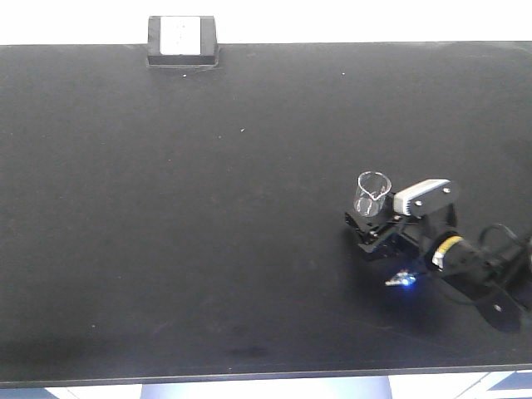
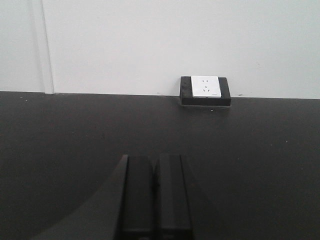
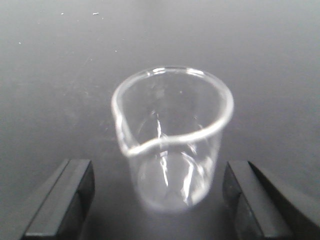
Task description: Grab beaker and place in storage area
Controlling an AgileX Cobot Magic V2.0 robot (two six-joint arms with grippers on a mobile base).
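The small clear glass beaker (image 1: 372,193) stands upright on the black benchtop of the storage area (image 1: 208,208), right of centre. In the right wrist view the beaker (image 3: 172,135) is between the fingers of my right gripper (image 3: 157,167), pouring lip towards the camera. That gripper (image 1: 370,224) is open, with a gap on each side of the glass, and its fingers (image 3: 70,195) do not touch it. My left gripper (image 2: 155,162) is shut with nothing in it, well up over the bare benchtop (image 2: 260,150). It does not show in the exterior view.
A small black box with a white socket face (image 1: 181,40) sits at the benchtop's rear edge, against a white wall (image 2: 150,40). In the left wrist view the same box (image 2: 205,90) lies ahead, slightly right. The benchtop's front edge (image 1: 249,381) runs along the bottom.
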